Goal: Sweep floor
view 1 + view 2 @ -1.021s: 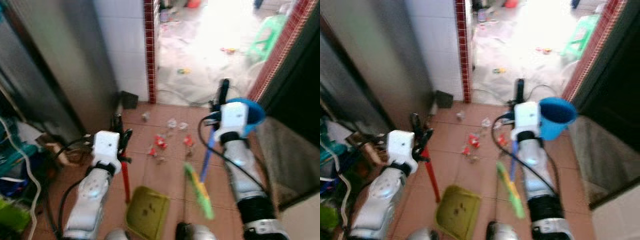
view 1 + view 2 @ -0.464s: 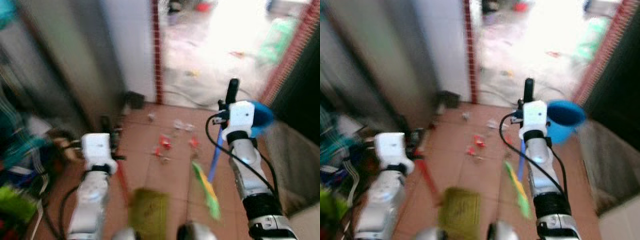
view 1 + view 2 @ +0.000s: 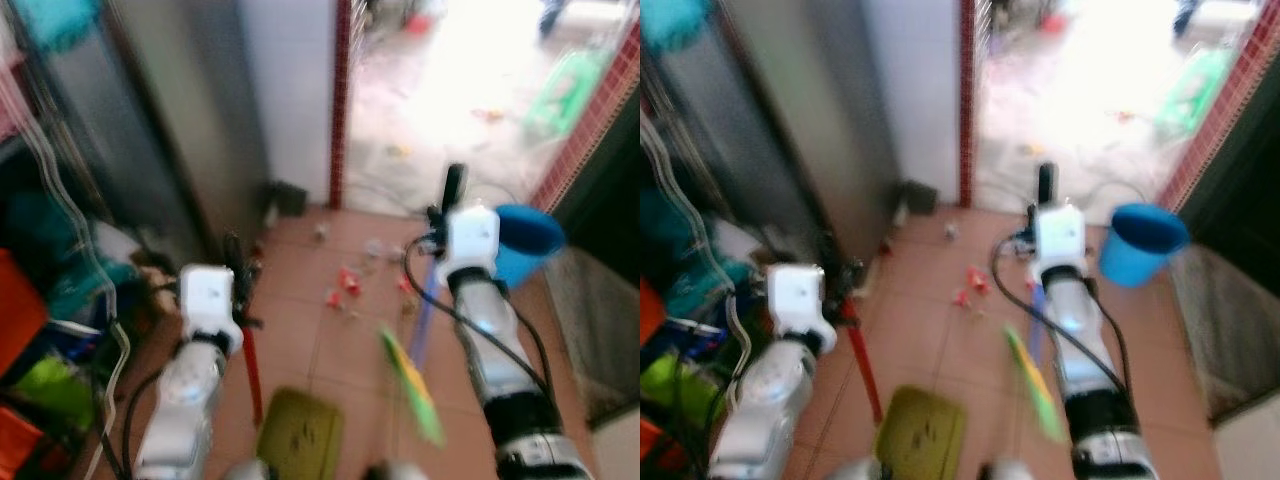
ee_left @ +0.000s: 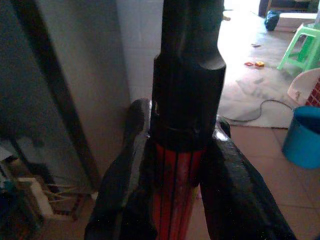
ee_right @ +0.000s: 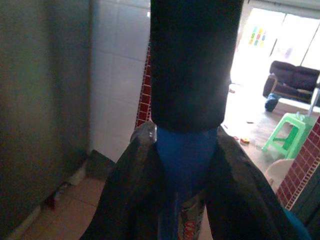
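My left gripper [image 3: 240, 280] is shut on the red handle [image 3: 251, 362] of an olive-green dustpan [image 3: 298, 435], whose pan rests on the tiled floor in front of me. In the left wrist view the red handle [image 4: 175, 190] with its black cap sits between the two black fingers [image 4: 125, 185]. My right gripper [image 3: 447, 215] is shut on the blue handle [image 3: 421, 322] of a broom with green and yellow bristles [image 3: 410, 385]. The right wrist view has the blue handle [image 5: 185, 165] clamped between the fingers [image 5: 127, 190]. Red and white litter scraps [image 3: 350, 285] lie on the tiles ahead.
A blue bucket [image 3: 524, 242] stands on the right by a red-tiled wall. A grey cabinet [image 3: 170, 130] and cluttered shelves [image 3: 40, 330] are on the left. A doorway opens onto a bright room with more litter [image 3: 400, 152] and a green stool [image 3: 565, 85].
The camera has shifted, so the scene sits further right and more of the left shelves shows. Both grippers keep hold of their handles.
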{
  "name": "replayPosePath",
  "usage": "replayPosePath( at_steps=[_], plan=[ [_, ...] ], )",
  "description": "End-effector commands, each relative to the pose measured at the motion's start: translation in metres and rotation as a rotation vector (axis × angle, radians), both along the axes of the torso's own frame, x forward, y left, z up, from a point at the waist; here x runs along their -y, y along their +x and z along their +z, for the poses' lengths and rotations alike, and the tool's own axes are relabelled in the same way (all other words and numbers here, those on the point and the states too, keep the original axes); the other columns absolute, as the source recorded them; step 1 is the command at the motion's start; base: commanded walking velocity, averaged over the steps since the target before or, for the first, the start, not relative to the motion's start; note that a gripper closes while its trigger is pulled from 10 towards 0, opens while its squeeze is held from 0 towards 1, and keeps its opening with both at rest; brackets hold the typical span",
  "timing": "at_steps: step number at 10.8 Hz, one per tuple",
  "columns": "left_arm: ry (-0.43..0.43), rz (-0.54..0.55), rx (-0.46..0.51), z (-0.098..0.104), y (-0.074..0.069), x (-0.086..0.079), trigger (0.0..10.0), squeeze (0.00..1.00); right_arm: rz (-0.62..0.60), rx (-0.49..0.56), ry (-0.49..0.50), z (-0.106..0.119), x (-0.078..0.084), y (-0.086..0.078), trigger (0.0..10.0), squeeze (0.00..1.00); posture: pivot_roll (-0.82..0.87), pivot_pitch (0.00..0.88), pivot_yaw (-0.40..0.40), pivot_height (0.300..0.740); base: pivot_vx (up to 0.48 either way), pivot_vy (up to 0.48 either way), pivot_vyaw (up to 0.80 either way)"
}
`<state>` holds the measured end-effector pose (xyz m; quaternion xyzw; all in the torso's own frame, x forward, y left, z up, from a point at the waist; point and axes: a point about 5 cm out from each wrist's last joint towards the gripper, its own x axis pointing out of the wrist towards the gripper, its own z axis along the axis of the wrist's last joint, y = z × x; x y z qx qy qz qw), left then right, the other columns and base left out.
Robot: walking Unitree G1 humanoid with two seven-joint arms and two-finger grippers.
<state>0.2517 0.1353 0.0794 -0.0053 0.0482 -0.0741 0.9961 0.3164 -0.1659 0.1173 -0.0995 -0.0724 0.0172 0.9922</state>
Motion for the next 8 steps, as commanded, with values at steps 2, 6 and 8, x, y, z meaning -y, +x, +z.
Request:
replayPosePath(
  at_steps=[2,6,8],
  plan=[
    [-0.025,-0.001,0.052,0.011,0.007,0.002,10.0,0.0,0.017,0.062,-0.012,0.016,-0.004,0.005,10.0,0.0,-0.06,0.0,0.003,0.74,0.0,0.0,0.0],
    [-0.072,0.095,0.076,0.012,0.005,-0.008,10.0,0.0,0.027,0.061,-0.017,0.017,-0.008,0.01,10.0,0.0,-0.03,0.0,-0.01,0.74,0.188,0.0,-0.29],
    [-0.103,0.056,0.059,0.008,-0.001,0.004,10.0,0.0,0.028,0.068,-0.008,0.017,-0.011,0.011,10.0,0.0,-0.04,0.0,0.014,0.74,0.439,0.0,-0.58]
  ],
)
